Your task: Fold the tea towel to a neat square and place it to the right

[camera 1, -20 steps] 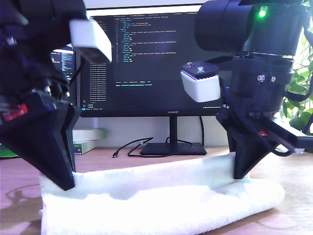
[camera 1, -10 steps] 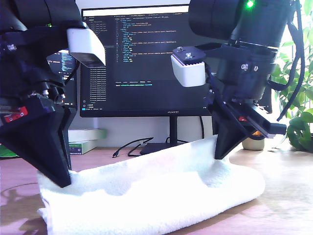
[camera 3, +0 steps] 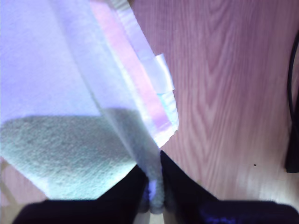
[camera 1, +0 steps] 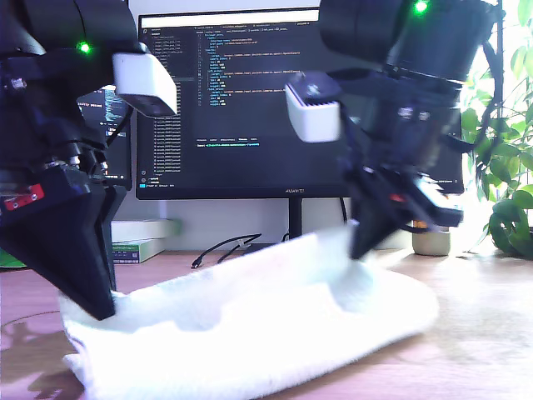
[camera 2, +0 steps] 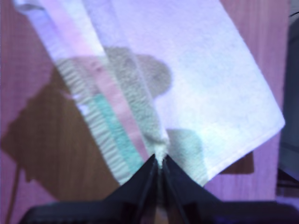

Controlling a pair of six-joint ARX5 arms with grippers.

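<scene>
The tea towel [camera 1: 250, 325] is fluffy white cloth lying as a long folded roll across the wooden table [camera 1: 483, 350]. In the exterior view, one black arm's gripper [camera 1: 100, 310] pinches the towel's end at that view's left, low near the table. The other arm's gripper [camera 1: 362, 248] holds the opposite end raised at centre right. My first gripper [camera 2: 160, 162] is shut on a towel [camera 2: 201, 70] edge with pink and mint bands. My second gripper [camera 3: 154, 186] is shut on a folded towel [camera 3: 46, 70] edge beside a pink band and a white tag [camera 3: 164, 77]. The wrist views do not settle which arm is which.
A monitor [camera 1: 241, 100] on a stand sits behind the towel, with a black cable [camera 1: 221, 250] on the table before it. Books [camera 1: 146, 237] lie at the exterior view's left rear. A plant [camera 1: 508, 192] and a small pot [camera 1: 430, 243] are at its right.
The arm at the exterior view's right has lifted its towel end and carried it toward that view's left, shortening the roll. The other arm has barely moved.
</scene>
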